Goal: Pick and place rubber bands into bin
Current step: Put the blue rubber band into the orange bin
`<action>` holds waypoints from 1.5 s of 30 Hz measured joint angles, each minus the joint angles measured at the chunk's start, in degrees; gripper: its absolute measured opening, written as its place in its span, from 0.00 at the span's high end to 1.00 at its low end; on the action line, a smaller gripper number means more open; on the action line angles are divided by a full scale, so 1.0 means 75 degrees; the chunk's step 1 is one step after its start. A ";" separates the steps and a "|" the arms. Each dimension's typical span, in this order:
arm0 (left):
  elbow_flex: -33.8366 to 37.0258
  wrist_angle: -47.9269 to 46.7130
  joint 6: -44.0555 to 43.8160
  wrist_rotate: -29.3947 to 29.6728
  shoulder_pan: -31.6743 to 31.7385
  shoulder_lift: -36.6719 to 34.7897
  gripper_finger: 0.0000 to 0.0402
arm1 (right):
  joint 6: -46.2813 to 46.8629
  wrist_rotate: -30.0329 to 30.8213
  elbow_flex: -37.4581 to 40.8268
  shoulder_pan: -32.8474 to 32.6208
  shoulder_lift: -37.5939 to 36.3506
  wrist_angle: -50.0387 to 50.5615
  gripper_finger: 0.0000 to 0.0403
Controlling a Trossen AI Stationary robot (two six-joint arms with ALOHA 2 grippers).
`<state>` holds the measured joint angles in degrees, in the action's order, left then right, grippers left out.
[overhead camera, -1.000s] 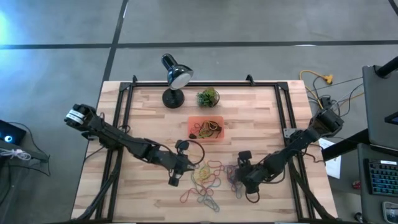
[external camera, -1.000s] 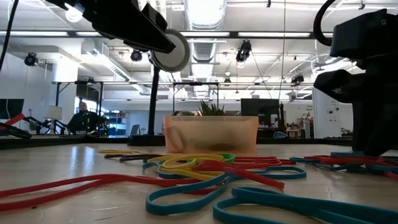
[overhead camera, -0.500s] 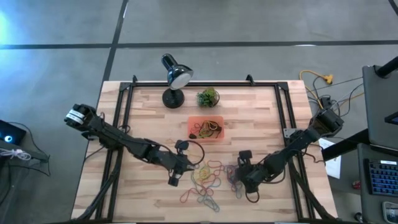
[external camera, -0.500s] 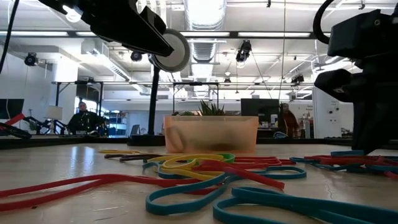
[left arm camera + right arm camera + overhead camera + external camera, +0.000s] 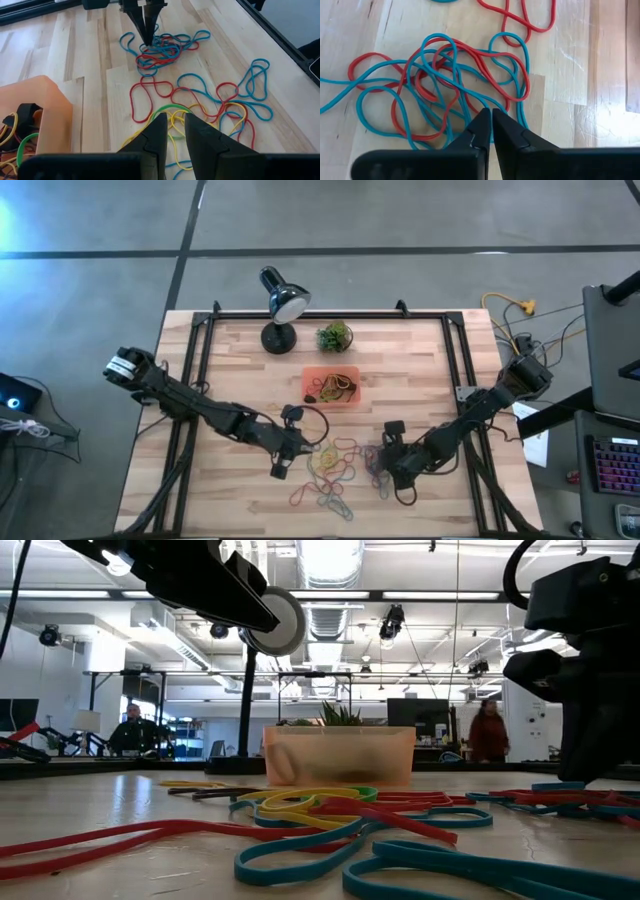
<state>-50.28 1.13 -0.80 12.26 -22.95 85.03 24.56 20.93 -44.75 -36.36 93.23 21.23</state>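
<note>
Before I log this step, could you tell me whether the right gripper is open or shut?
Shut: the right gripper has its fingertips together, down in the tangle of red and blue rubber bands; whether a band is pinched, I cannot tell.

Bright, even light falls from the long ceiling fixtures (image 5: 330, 560) across the pale wooden table (image 5: 420, 370), throwing only faint, soft shadows, while down at table height the nearest rubber bands (image 5: 400, 865) look clear and the room behind stays fairly sharp.
</note>
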 joint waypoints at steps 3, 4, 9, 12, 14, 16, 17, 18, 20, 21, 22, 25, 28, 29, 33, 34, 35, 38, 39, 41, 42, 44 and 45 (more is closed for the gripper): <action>0.0000 -0.0001 0.0000 -0.0001 0.0001 0.0000 0.87 | 0.0003 -0.0003 0.0003 0.0000 0.0002 -0.0001 0.93; 0.0000 0.0002 0.0000 -0.0001 0.0001 0.0000 0.87 | 0.0005 -0.0003 0.0003 0.0000 0.0010 -0.0003 0.92; 0.0003 -0.0001 0.0000 -0.0001 0.0001 0.0000 0.87 | 0.0010 -0.0058 0.0017 0.0000 0.0070 0.0000 0.86; 0.0003 -0.0001 0.0000 -0.0001 0.0001 0.0000 0.87 | 0.0097 -0.0055 0.0032 0.0006 0.0070 -0.0003 0.83; 0.0003 0.0002 0.0000 -0.0001 0.0001 0.0000 0.87 | 0.0101 -0.0055 0.0044 0.0013 0.0073 0.0002 0.82; 0.0003 0.0002 0.0000 -0.0001 0.0004 0.0000 0.87 | 0.0115 -0.0055 0.0058 0.0023 0.0070 -0.0006 0.82; 0.0003 0.0004 0.0000 -0.0001 0.0010 0.0000 0.87 | 0.0124 -0.0058 0.0075 0.0034 0.0073 -0.0003 0.82; 0.0003 0.0005 0.0000 -0.0001 0.0010 0.0000 0.87 | 0.0127 -0.0055 0.0089 0.0037 0.0073 0.0000 0.82; 0.0003 0.0005 0.0000 -0.0001 0.0010 0.0000 0.87 | 0.0130 -0.0055 0.0105 0.0052 0.0073 -0.0004 0.83; 0.0003 0.0005 0.0000 -0.0001 0.0010 0.0000 0.87 | 0.0134 -0.0055 0.0114 0.0055 0.0073 -0.0006 0.84; 0.0003 0.0005 0.0000 -0.0001 0.0010 0.0000 0.87 | 0.0162 -0.0055 0.0127 0.0055 0.0073 -0.0005 0.85; 0.0003 0.0005 0.0000 -0.0001 0.0010 0.0000 0.87 | 0.0242 -0.0055 0.0146 0.0055 0.0079 -0.0006 0.88; 0.0003 0.0008 0.0000 -0.0001 0.0010 0.0000 0.87 | 0.0247 -0.0131 0.0162 0.0057 0.0079 -0.0004 0.91; 0.0003 0.0008 0.0000 -0.0001 0.0010 0.0000 0.87 | 0.0247 -0.0185 0.0170 0.0076 0.0079 -0.0008 0.93; 0.0003 0.0008 0.0000 -0.0001 0.0010 0.0000 0.87 | 0.0255 -0.0236 0.0207 0.0085 0.0079 -0.0011 0.97; 0.0003 0.0008 0.0000 -0.0001 0.0010 0.0000 0.87 | 0.0255 -0.0236 0.0207 0.0085 0.0079 -0.0009 0.98; 0.0003 0.0008 0.0000 -0.0001 0.0010 0.0000 0.87 | 0.0255 -0.0236 0.0207 0.0085 0.0079 -0.0009 0.98; 0.0003 0.0002 0.0000 -0.0001 0.0010 0.0000 0.87 | 0.0227 -0.0232 0.0175 0.0085 0.0063 0.0002 0.98; 0.0003 0.0002 0.0000 -0.0001 0.0013 0.0000 0.87 | 0.0212 -0.0223 0.0155 0.0085 0.0040 0.0010 0.98; 0.0003 -0.0001 0.0000 -0.0001 0.0013 0.0000 0.87 | 0.0206 -0.0203 0.0068 0.0085 -0.0068 0.0170 0.98; 0.0003 -0.0005 0.0000 0.0002 0.0013 0.0000 0.87 | 0.0202 -0.0198 0.0013 0.0085 -0.0132 0.0290 0.98; 0.0003 -0.0007 0.0000 0.0002 0.0012 0.0000 0.87 | 0.0200 -0.0168 -0.0108 0.0085 -0.0274 0.0492 0.98; 0.0003 -0.0008 0.0000 0.0001 0.0013 0.0001 0.87 | 0.0192 -0.0099 -0.0176 0.0085 -0.0347 0.0594 0.98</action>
<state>-50.26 1.08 -0.80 12.27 -22.85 85.04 26.01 20.18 -46.07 -35.73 90.63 25.69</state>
